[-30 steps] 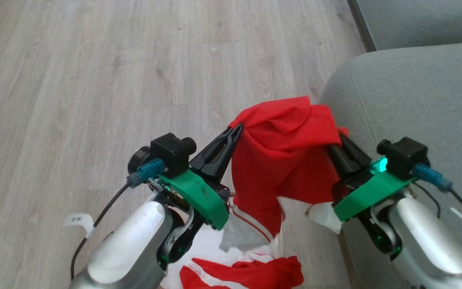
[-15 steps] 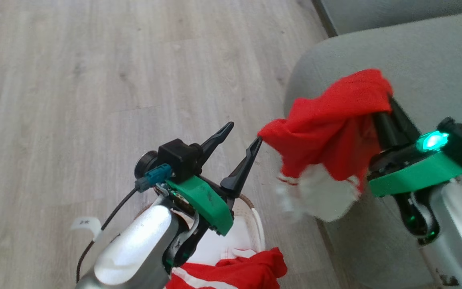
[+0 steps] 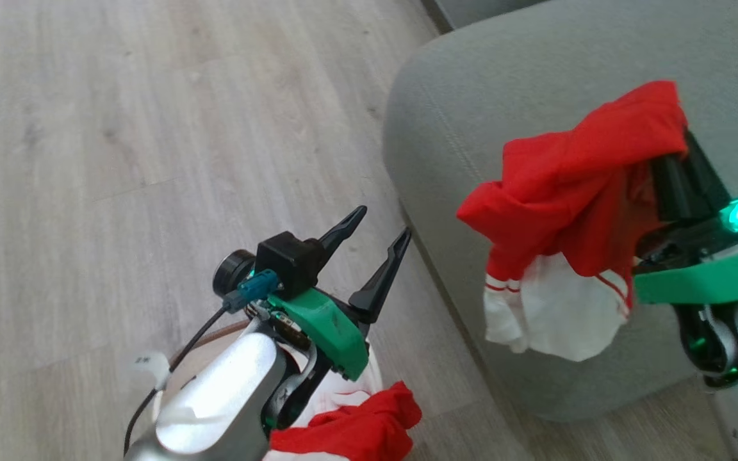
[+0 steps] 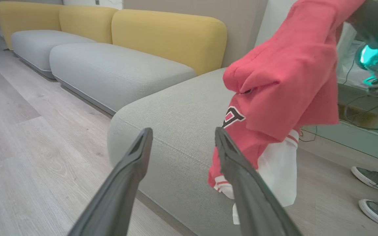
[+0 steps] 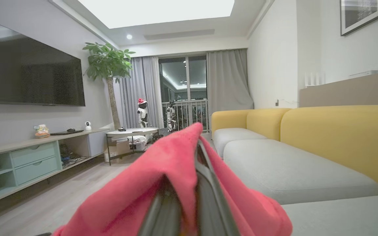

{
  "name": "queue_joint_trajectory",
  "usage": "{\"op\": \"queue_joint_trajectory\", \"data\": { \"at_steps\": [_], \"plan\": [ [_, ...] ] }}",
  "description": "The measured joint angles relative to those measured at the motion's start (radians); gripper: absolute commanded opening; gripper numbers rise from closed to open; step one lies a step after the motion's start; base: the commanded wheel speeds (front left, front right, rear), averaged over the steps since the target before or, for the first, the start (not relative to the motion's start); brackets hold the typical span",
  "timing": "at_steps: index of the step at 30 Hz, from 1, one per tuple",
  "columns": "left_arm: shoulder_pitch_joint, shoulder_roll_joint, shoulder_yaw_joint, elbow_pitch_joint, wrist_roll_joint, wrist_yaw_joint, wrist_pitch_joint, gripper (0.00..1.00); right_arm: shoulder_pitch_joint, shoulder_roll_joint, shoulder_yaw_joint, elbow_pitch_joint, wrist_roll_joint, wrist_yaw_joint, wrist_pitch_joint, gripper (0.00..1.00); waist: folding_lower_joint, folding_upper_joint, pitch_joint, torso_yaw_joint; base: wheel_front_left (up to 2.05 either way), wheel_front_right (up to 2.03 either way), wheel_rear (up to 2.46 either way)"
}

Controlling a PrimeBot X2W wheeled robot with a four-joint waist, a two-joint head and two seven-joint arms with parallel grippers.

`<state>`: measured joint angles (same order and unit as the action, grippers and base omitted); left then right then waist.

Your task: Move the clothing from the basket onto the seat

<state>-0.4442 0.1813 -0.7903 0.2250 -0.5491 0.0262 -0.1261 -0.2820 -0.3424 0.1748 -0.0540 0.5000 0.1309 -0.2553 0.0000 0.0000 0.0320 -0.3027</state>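
The seat (image 3: 535, 83), a broad grey-green cushion, takes up the upper right of the head view, its rounded corner nearest the robot. One red garment (image 3: 574, 186) hangs bunched in the air at that corner. Its white lower part dangles in front of the cushion's side wall, not over the top. The basket (image 3: 212, 333) sits low beneath the left arm, mostly hidden, with another red garment (image 3: 356, 429) in it.

The right gripper (image 3: 686, 169) has its jaws closed on the top of the hanging garment, the fabric draped over both fingers. The left gripper (image 3: 382, 221) hovers above the floor beside the seat, jaws spread wide and holding nothing.

The step looks to be the carry-and-drop. To do it well, the right arm should travel further in over the cushion, well past the rounded corner. It should then lower until the white hem rests on the cushion and only then let go, because thin cloth released near the edge would likely slide to the floor.
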Motion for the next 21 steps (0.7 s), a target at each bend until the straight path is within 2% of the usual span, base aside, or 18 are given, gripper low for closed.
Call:
{"op": "queue_joint_trajectory", "data": {
  "at_steps": [11, 21],
  "plan": [
    [-0.02, -0.003, -0.002, 0.042, 0.01, 0.004, -0.03, 1.0, 0.021, 0.001, -0.04, -0.094, -0.007, 0.0, 0.0, 0.0, 0.0, 0.0, 0.034, -0.126, 0.0, 0.0, 0.0],
    [-0.027, -0.009, -0.006, 0.064, 0.011, 0.004, -0.043, 1.0, 0.039, 0.002, -0.061, -0.108, -0.009, 0.0, 0.0, 0.0, 0.0, 0.0, 0.048, -0.169, 0.0, 0.0, 0.0]
  ]
}}
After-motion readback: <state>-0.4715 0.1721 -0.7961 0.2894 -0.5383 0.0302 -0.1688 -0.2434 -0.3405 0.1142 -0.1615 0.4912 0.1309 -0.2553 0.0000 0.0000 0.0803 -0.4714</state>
